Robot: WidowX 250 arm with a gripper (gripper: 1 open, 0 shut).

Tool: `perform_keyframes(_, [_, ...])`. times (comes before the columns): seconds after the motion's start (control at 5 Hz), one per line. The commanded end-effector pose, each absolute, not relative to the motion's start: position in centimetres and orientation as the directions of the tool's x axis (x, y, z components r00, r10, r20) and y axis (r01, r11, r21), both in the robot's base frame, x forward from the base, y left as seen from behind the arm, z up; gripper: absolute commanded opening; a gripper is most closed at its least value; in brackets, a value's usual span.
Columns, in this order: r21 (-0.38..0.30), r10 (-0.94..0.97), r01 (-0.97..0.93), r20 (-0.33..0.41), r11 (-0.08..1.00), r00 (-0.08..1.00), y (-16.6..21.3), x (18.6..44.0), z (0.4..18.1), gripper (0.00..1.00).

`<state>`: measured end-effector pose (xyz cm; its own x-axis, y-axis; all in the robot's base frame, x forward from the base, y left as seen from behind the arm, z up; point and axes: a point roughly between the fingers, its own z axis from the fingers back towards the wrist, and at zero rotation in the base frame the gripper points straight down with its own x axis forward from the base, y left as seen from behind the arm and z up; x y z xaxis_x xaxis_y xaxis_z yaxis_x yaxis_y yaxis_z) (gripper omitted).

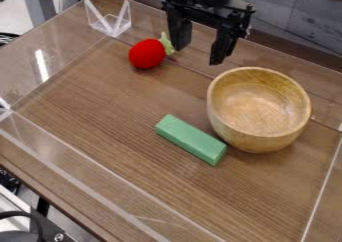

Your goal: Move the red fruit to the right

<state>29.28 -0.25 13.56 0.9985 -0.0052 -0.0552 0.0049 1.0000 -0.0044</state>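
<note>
The red fruit is a small bright red strawberry-like toy with a green top, lying on the wooden table near the back left. My gripper hangs just to its right, pointing down, its two black fingers spread apart and empty. One finger stands close beside the fruit without clearly touching it; the other finger is farther right.
A wooden bowl sits at the right, empty. A green block lies in front of the bowl's left side. Clear plastic walls ring the table, with a clear stand at the back left.
</note>
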Motion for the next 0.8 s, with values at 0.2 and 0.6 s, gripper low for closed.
perform_keyframes(0.2, [0.0, -0.301, 0.302, -0.059, 0.953, 0.952, 4.0, 29.7, 11.3, 1.0])
perform_keyframes(0.6, [0.022, -0.449, 0.449, -0.001, 0.893, 0.894, 8.9, 31.5, 10.5, 1.0])
